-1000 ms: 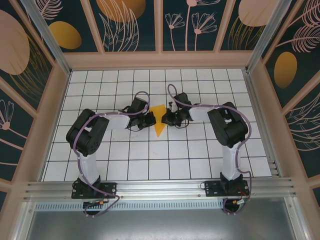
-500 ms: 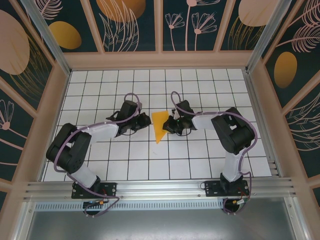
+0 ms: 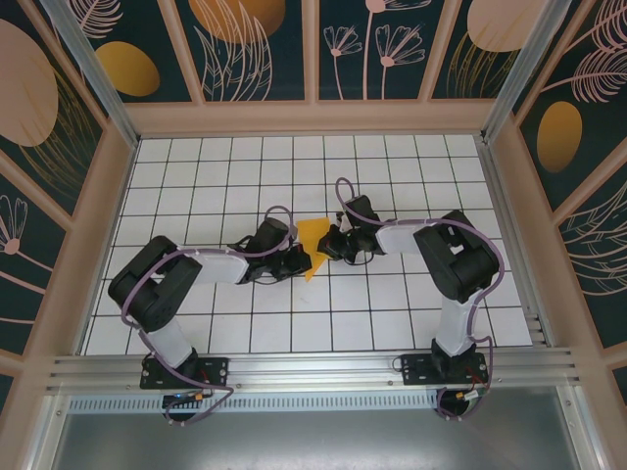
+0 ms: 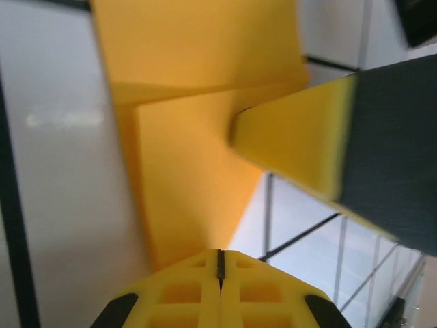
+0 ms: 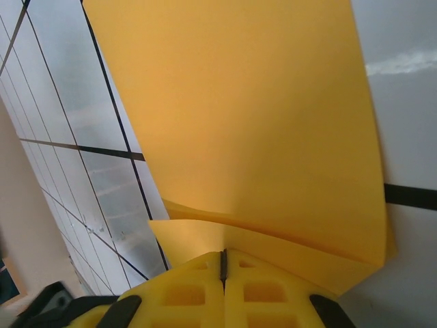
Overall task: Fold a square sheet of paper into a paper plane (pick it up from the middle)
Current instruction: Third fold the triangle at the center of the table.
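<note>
**Top external.** We list the square sheet of paper point(image 3: 313, 245), now folded to a tapered orange form, flat on the table point(image 3: 392, 313) midway between the arms. Its long axis runs far to near, with the broad end far and the point near. The left fingers point(image 3: 297, 261) meet its left edge by the point. The right fingers point(image 3: 330, 245) meet its right edge. We judge both arms equally near.

**Left wrist.** The left fingers point(image 4: 184, 290) are together. The paper lies straight ahead, its narrow end reaching them. One right finger point(image 4: 293, 147) rests on it opposite.

**Right wrist.** The right fingers point(image 5: 191, 287) are together, with a folded flap at their tips. We cannot tell whether either pair pinches paper.
</note>
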